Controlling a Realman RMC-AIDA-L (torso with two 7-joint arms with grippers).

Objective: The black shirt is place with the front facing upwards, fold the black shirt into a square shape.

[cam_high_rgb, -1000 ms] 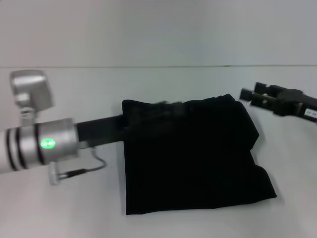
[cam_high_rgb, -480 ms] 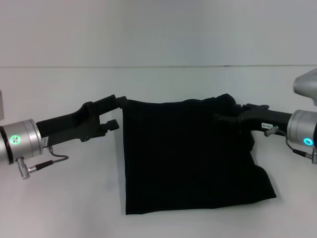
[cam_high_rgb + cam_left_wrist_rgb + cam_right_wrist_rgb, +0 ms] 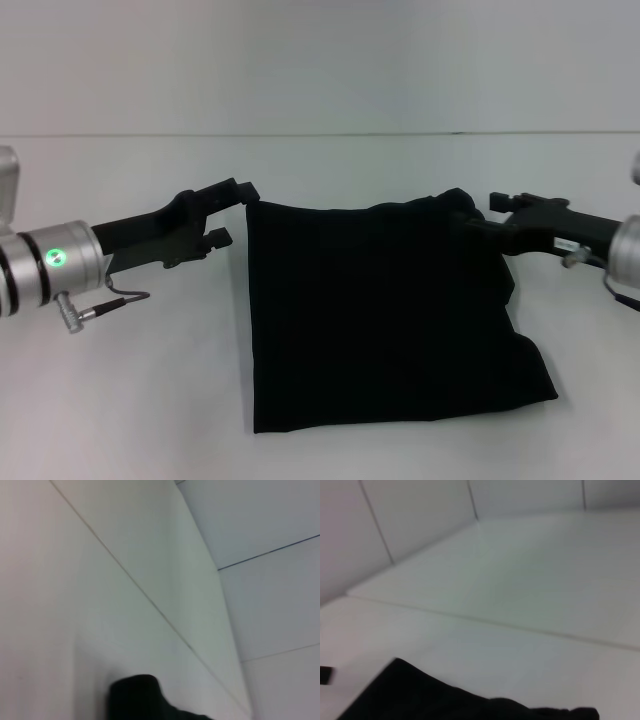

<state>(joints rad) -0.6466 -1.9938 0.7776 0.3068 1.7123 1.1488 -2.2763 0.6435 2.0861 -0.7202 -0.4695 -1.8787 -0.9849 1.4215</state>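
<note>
Left gripper (image 3: 232, 212) reaches in from the left edge of the tabletop (image 3: 120, 400), held just off the far left corner of the black shirt (image 3: 385, 315). Its two fingers (image 3: 238, 189) stand parted with a clear gap between them and nothing in that gap; the upper fingertip sits just beside the cloth's corner, and contact there cannot be confirmed from the head view. Silver wrist section with a green light is near the left edge.

The black shirt lies flat on the middle of the white tabletop, folded to a rough square, plain black side up. Left edge and near edge are straight. Far edge is slightly rumpled, with a raised bunch at the far right corner. Right edge is uneven: it steps outward toward the near right corner, where a lower layer sticks out past the upper one.

Right gripper (image 3: 478, 218) comes in from the right edge of the tabletop, its tip at the shirt's bunched far right corner. Its fingers are parted, but black against black cloth: cannot tell whether there is fabric between them.

Left wrist view: one dark rounded corner of the shirt (image 3: 137, 697) on the white surface. Right wrist view: a strip of the shirt's edge (image 3: 420, 695), rumpled at one end.
</note>
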